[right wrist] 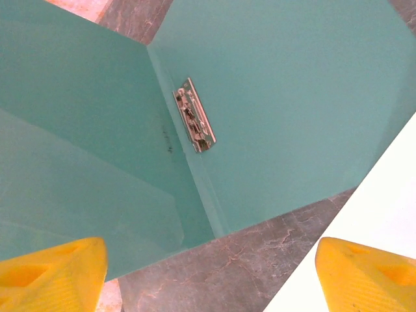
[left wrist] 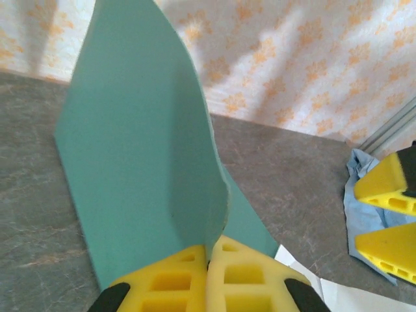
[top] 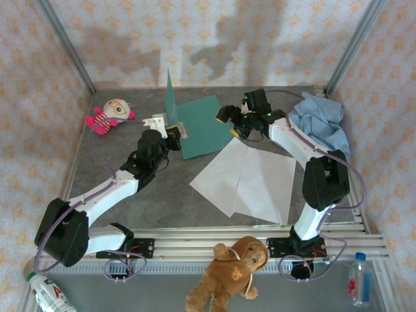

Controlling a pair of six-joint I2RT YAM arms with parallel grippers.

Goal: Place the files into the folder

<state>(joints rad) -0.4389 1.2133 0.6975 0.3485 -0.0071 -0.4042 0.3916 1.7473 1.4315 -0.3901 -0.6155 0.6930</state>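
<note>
The teal folder [top: 203, 125] lies open at the back middle of the table, one leaf flat and the other leaf [left wrist: 140, 143] raised upright. My left gripper [left wrist: 209, 263] is shut on the near edge of that raised leaf, and from above it [top: 177, 133] sits at the folder's left side. A metal clip [right wrist: 194, 123] lies beside the spine fold on the folder [right wrist: 286, 97]. My right gripper [right wrist: 208, 279] hangs open over the folder's near edge with nothing between its fingers; overhead it [top: 229, 120] is at the folder's right side. Two white files [top: 250, 179] lie overlapped on the table in front of the folder, and their corner [right wrist: 390, 208] shows.
A crumpled light blue cloth [top: 322, 123] lies at the back right. A pink striped doll [top: 109, 116] sits at the back left. A brown teddy bear [top: 231, 273] and two bottles [top: 359, 279] [top: 49, 292] rest beyond the near rail. Patterned walls enclose the table.
</note>
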